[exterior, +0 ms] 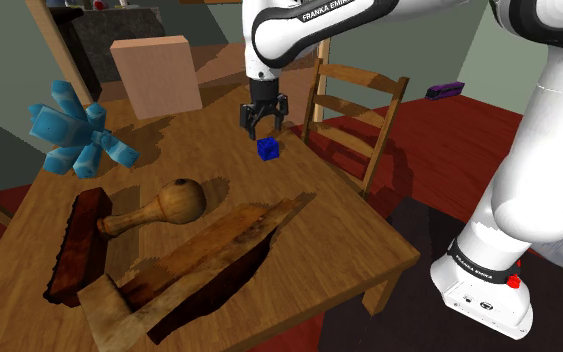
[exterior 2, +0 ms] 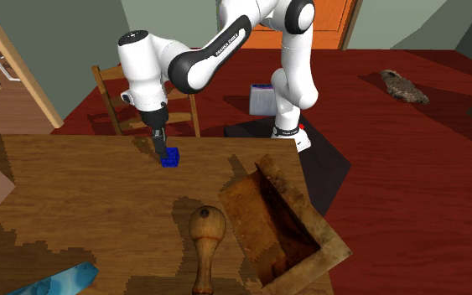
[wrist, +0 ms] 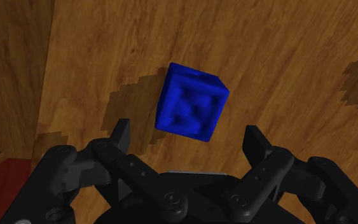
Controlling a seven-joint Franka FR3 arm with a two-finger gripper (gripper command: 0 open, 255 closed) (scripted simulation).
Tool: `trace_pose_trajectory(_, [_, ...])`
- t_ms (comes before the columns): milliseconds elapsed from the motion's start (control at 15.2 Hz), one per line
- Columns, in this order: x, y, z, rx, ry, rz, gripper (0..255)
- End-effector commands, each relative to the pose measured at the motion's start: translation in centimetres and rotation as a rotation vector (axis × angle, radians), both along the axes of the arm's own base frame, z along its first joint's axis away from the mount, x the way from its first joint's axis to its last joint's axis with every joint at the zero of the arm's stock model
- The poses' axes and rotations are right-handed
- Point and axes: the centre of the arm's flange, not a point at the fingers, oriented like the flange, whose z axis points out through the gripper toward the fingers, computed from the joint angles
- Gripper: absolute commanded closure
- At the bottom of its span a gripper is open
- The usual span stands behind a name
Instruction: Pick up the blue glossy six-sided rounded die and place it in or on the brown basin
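A small glossy blue die [exterior: 267,149] rests on the wooden table [exterior: 209,160] near its far edge. My black gripper [exterior: 265,129] hangs just above it, open, with nothing held. In the wrist view the die [wrist: 192,102] lies on the wood just past the gripper [wrist: 188,135], roughly centred between the spread fingers, which do not touch it. The brown basin [exterior: 204,268], a rough wooden trough with a dark hollow, lies at the table's near end. From the second exterior view the gripper [exterior 2: 160,145] stands right beside the die [exterior 2: 170,157], and the basin [exterior 2: 282,219] sits toward the right edge.
Between die and basin lies a wooden knob-headed handle [exterior: 161,207]. A dark brush block [exterior: 75,249], a blue spiky crystal shape [exterior: 75,130] and a tan box [exterior: 155,74] occupy the shoulder view's left and back. A wooden chair [exterior: 357,108] stands just behind the table edge.
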Motion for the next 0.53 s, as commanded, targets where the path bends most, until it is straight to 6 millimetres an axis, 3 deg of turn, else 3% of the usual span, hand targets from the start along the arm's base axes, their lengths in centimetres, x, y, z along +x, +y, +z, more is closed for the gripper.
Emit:
trace_pose_trajectory(0, [0.1, 0.1, -1.0, 0.000, -0.001, 0.000, 0])
trace_pose_trajectory(264, [0.2, 0.1, -2.9, 0.000, -0.001, 0.000, 0])
trace_pose_trajectory(462, [0.2, 0.1, -2.9, 0.000, -0.001, 0.000, 0])
